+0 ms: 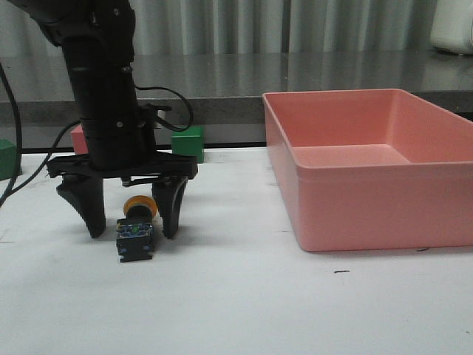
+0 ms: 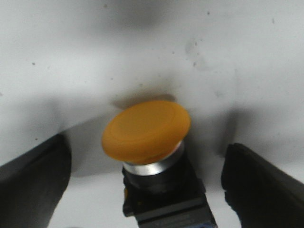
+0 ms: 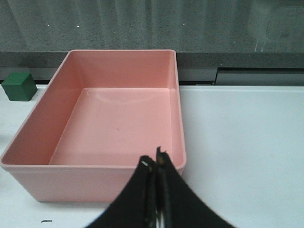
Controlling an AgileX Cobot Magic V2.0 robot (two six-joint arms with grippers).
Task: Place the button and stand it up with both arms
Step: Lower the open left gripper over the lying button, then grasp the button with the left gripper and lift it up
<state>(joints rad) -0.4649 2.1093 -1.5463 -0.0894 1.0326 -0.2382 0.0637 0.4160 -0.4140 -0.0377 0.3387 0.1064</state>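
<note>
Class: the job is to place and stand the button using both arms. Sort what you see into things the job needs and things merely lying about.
Needed: button, lying on its side between the open left gripper; right gripper, shut.

Lying about: pink bin; green cube; pink cube behind the left arm.

The button (image 2: 146, 130) has a smooth, matt yellow plastic cap above a shiny metal collar. The pink bin (image 1: 369, 214) looks like smooth plastic.

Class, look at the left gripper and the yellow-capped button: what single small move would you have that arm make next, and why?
Probably close the left gripper on the button. Its fingers are open and apart on either side of the button, which lies on its side on the table, cap pointing away from the camera. Nothing is gripped yet.
</note>
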